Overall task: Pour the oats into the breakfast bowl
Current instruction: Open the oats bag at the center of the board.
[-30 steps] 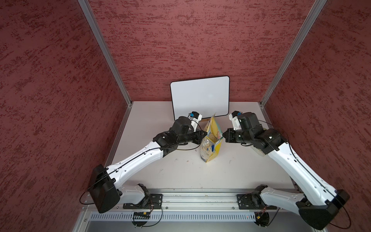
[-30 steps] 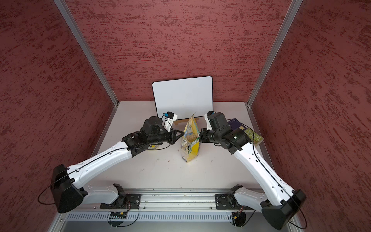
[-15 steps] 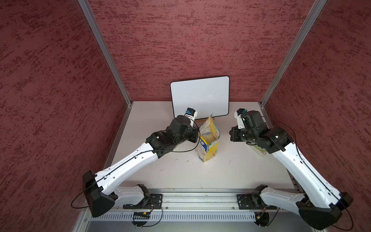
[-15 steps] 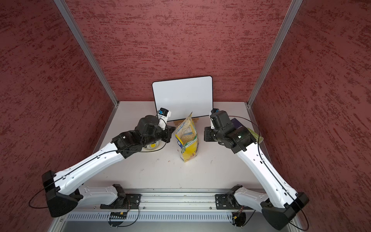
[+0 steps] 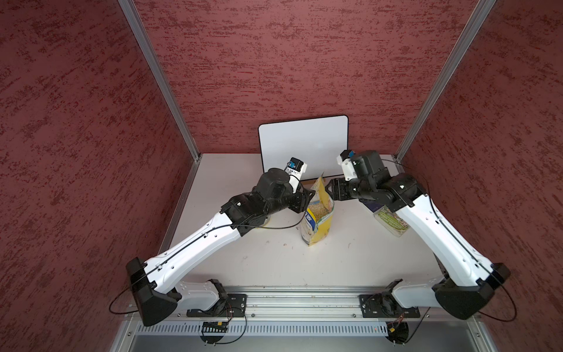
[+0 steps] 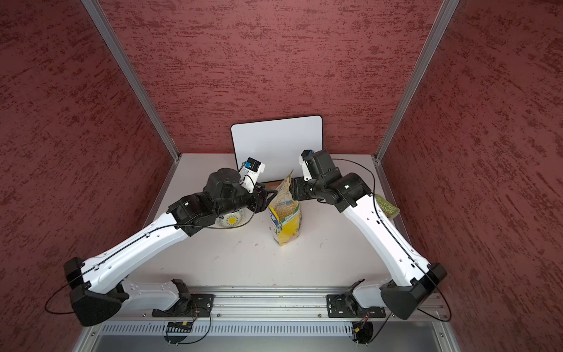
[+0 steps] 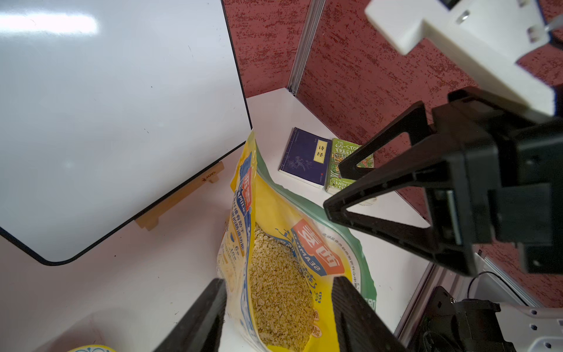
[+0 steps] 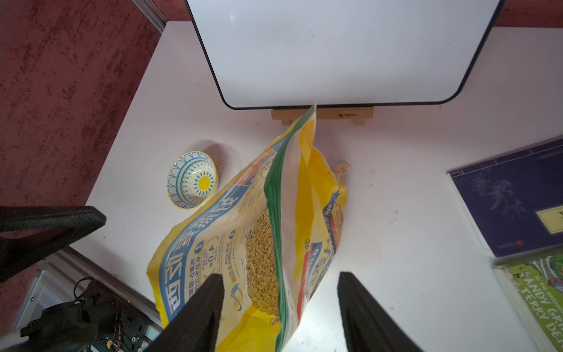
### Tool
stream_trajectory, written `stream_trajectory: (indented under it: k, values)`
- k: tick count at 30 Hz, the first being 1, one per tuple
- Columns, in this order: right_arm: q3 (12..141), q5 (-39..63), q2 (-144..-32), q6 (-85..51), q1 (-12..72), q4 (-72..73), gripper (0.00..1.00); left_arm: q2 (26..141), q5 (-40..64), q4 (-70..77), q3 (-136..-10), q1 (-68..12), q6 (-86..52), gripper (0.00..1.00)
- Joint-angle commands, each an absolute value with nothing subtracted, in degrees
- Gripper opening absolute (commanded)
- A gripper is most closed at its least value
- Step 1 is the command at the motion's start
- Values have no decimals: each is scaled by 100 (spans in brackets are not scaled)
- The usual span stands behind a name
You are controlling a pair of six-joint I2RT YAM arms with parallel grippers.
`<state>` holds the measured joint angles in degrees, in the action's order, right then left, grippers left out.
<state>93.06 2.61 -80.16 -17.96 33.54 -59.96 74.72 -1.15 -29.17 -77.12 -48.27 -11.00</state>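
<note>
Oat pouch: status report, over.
Left gripper open, right gripper open, flanking oat pouch mouth. Pouch upright, mouth open. Bowl empty beside it. Left arm overhangs bowl.

In both top views: set high above the rail (image 5: 304, 300) at 6 o'clock, tilted down toward 12 o'clock, far enough back to take in the whole table (image 5: 274, 259). Nearly the same scene twice, shifted slightly sideways, with the pouch (image 5: 316, 225) (image 6: 286, 227) mid-frame.

On the left wrist: sits close to the pouch (image 7: 274, 207), at its 9 o'clock, looks down and across toward 2 o'clock, onto whiteboard (image 7: 106, 106) and books (image 7: 307, 155).

On the right wrist: sits close to the pouch (image 8: 198, 259), at its 3 o'clock, looks down and across toward 10 o'clock, onto whiteboard (image 8: 335, 51), bowl (image 8: 192, 179) and books (image 8: 502, 198). Shares pouch, whiteboard and books with the left wrist view.
</note>
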Motion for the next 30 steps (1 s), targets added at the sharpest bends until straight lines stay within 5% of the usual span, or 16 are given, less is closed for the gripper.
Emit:
stream_trajectory:
  k: [1,4,7,12,20,25,30]
  values:
    - [9447,175,-8222,-1693,3472,-6145,62,7694,-55,-3197,-7747,-4833,-1080,60]
    - [9590,-52,-8480,-1640,3543,-6292,50,7931,-199,-3353,-7810,-4832,-1121,53]
    - [9740,-521,-8608,-1599,3575,-6549,31,8081,-647,-3535,-7939,-4834,-1133,27]
    - [9929,-1316,-8527,-1525,3577,-7075,0,8174,-1030,-3746,-8122,-4783,-927,1]
    - [10028,-1942,-8376,-1506,3577,-7616,0,8203,-1229,-4045,-8530,-4613,-558,0]
    - [9733,-1470,-8079,-1477,3566,-7439,0,8308,-895,-3949,-8682,-4292,-427,0]
    - [9397,-261,-7853,-1509,3461,-6635,13,8418,-316,-3704,-8709,-4165,-356,20]
